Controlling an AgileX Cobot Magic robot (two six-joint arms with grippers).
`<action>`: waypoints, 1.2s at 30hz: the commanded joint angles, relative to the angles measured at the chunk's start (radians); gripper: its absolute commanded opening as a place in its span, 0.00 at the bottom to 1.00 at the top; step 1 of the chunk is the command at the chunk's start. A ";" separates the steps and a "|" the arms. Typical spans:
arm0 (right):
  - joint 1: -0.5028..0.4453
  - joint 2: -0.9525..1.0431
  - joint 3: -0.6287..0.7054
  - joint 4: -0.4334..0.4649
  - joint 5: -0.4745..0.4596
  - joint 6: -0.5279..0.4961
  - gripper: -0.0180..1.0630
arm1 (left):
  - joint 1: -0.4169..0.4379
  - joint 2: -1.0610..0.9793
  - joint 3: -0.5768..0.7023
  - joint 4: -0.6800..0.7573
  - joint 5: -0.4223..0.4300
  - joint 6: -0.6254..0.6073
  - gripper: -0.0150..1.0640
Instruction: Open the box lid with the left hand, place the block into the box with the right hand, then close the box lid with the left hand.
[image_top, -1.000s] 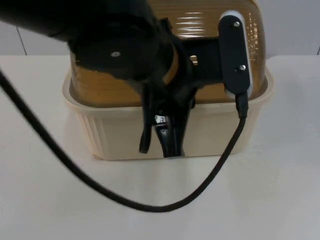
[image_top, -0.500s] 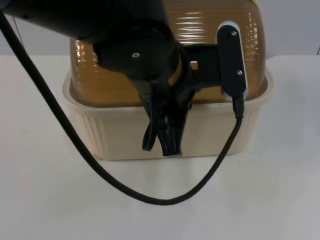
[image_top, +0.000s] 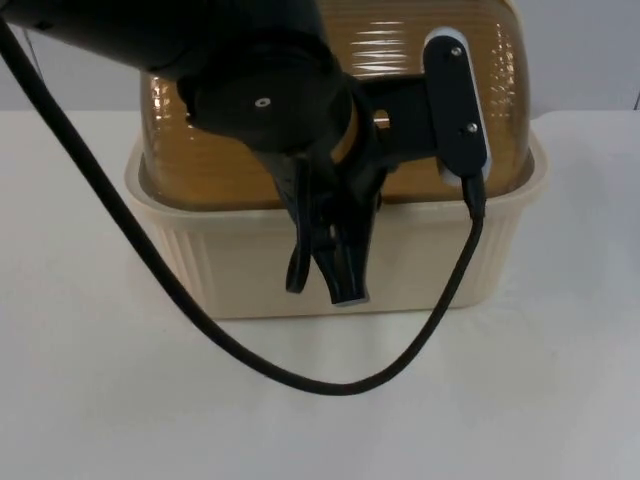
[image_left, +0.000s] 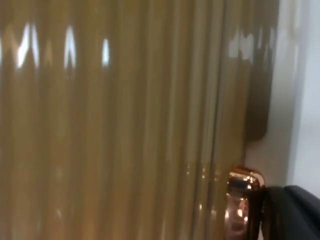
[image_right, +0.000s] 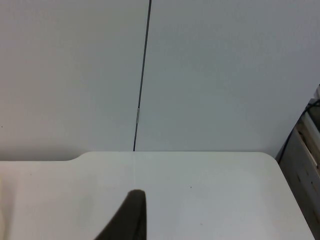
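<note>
My left arm is reaching in over the box (image_top: 250, 270), a cream ribbed tub standing on the white table (image_top: 100, 400), and is covering much of its front and of its lid (image_top: 200, 165). The lid is amber, ribbed and translucent; it is lying shut on the tub's rim. What the box is holding I cannot tell, for the lid is giving no clear sight inside and my arm is blocking the rest. The block is nowhere to be made out.

My left gripper (image_top: 325, 275) is pointing down in front of the box's front wall, its fingers (image_top: 345, 270) shut together. In the left wrist view the lid's ribs (image_left: 125, 120) are seen from very near, with a copper-coloured clasp (image_left: 242, 200) just beside my black fingertip (image_left: 295, 215).

Compared with half a second ago, my left gripper is sitting at nearly the same place, the wrist shifted slightly.

My right arm is waiting; its fingertip (image_right: 130, 217) is showing above bare table, facing the grey partition wall (image_right: 225, 75). Whether the right gripper's jaws are spread or pressed together I cannot tell.
</note>
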 joint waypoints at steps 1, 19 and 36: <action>0.005 -0.002 0.000 -0.006 -0.002 0.000 0.99 | 0.013 -0.003 -0.005 0.110 0.046 -0.118 0.01; 0.005 -0.002 0.000 -0.006 -0.002 0.000 0.99 | 0.006 -0.005 -0.005 0.228 0.090 -0.236 0.01; 0.005 -0.002 0.000 -0.006 -0.002 0.000 0.99 | 0.015 -0.067 -0.037 0.188 0.088 -0.014 0.01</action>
